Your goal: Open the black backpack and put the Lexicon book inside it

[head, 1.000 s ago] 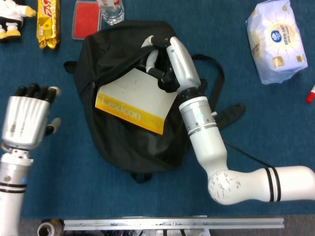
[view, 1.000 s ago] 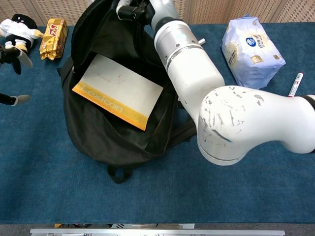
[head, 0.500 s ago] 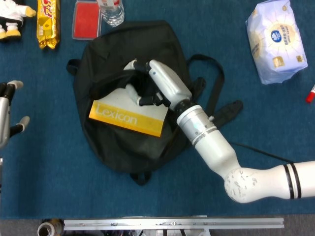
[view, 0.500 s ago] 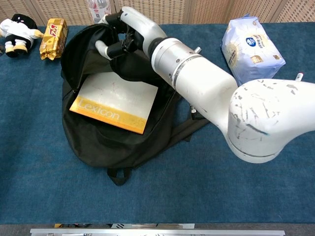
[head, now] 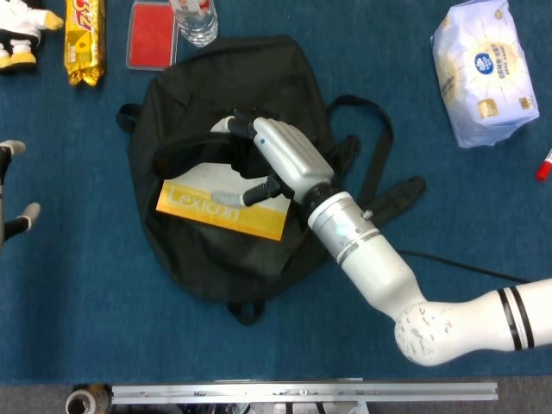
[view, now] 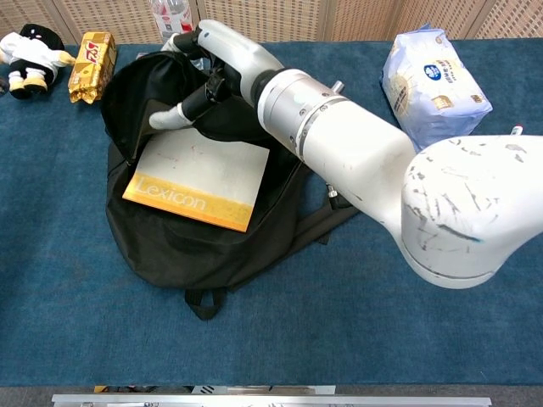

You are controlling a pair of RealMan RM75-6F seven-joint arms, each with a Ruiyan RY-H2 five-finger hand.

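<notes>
Two hands matter here. Far left, the left hand (head: 10,194) is nearly out of frame, only fingertips showing; I cannot tell its state. Next, the book (view: 197,181) lies flat in the backpack (view: 174,246) mouth, its yellow "Lexicon" edge toward the robot, long axis left to right. It looks stiff, light and smooth; best taken by an exposed edge. Over it, the right hand (view: 208,72) pinches the soft, floppy flap, holding it up.
</notes>
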